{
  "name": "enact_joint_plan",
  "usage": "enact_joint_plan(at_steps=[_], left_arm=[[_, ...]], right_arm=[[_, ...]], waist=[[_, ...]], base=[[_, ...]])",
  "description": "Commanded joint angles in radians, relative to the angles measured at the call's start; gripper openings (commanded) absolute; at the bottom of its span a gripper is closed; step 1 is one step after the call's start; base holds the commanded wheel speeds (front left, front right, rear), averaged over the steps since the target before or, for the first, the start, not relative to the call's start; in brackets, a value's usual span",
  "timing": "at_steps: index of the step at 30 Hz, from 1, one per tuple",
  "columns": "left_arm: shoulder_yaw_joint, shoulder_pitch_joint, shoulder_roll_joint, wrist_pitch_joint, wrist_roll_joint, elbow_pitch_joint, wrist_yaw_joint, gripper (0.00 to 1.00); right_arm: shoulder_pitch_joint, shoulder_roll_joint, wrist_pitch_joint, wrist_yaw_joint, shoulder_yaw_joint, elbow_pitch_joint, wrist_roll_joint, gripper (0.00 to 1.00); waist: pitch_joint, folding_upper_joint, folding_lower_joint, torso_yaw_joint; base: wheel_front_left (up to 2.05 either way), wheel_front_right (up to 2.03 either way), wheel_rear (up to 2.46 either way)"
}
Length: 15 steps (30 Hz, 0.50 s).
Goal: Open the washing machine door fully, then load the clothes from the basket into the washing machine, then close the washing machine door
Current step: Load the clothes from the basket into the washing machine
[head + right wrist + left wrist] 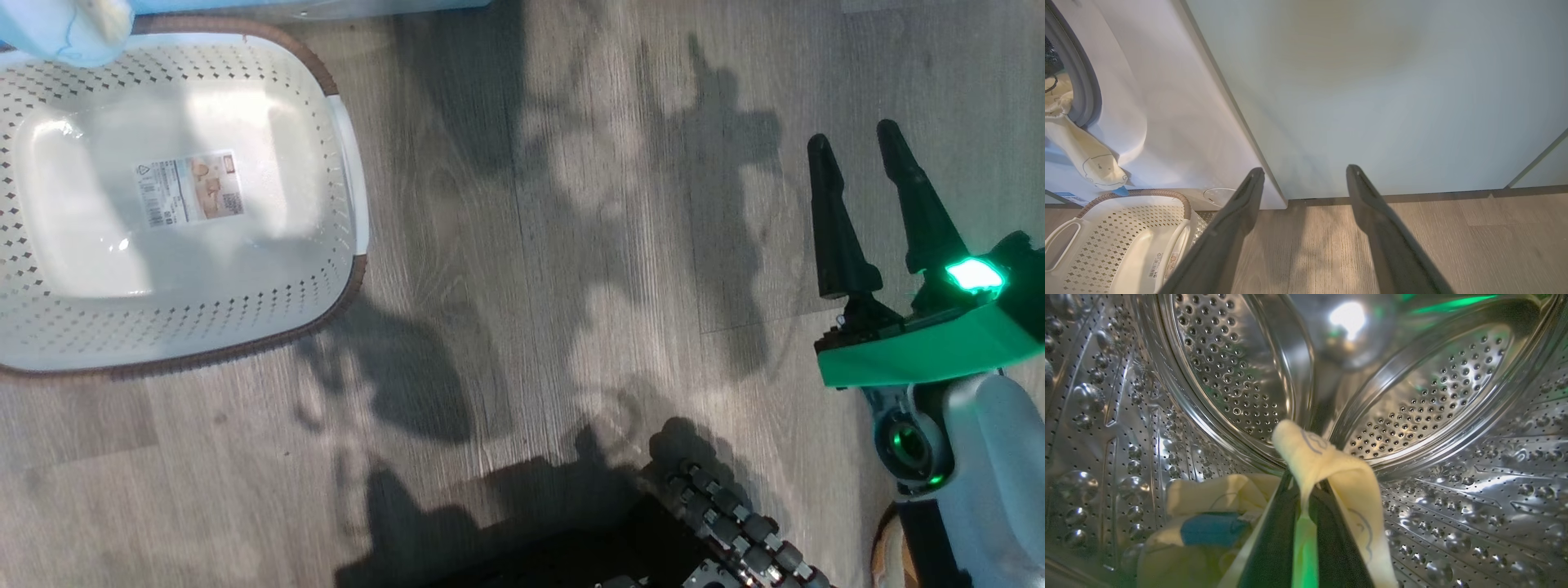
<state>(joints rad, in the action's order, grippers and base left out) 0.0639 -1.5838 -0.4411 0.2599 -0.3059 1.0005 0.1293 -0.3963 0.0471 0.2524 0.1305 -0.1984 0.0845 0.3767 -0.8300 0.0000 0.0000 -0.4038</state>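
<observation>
Clamping garment in left jaws deep inside drum for dropping there; holding right jaws apart, aside.

The grey wooden plank floor has bright patches of light and dark shadows. A smooth pale green cabinet front stands on it.
</observation>
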Motion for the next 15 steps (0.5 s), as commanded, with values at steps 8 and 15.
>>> enact_joint_plan(at_steps=[8,15], left_arm=[[-0.018,-0.012,-0.034,0.002,0.035,-0.037,0.001,0.0],[-0.03,-0.059,-0.05,0.002,0.066,-0.038,-0.002,0.0]], right_arm=[[0.028,0.004,0.009,0.0,-0.017,-0.025,-0.009,1.0],[0.024,0.003,0.009,0.0,-0.03,-0.023,-0.004,1.0]], waist=[[-0.011,0.0,0.0,-0.009],[-0.03,0.0,0.0,-0.029]], base=[[0.0,0.0,0.0],[0.0,0.0,0.0]])
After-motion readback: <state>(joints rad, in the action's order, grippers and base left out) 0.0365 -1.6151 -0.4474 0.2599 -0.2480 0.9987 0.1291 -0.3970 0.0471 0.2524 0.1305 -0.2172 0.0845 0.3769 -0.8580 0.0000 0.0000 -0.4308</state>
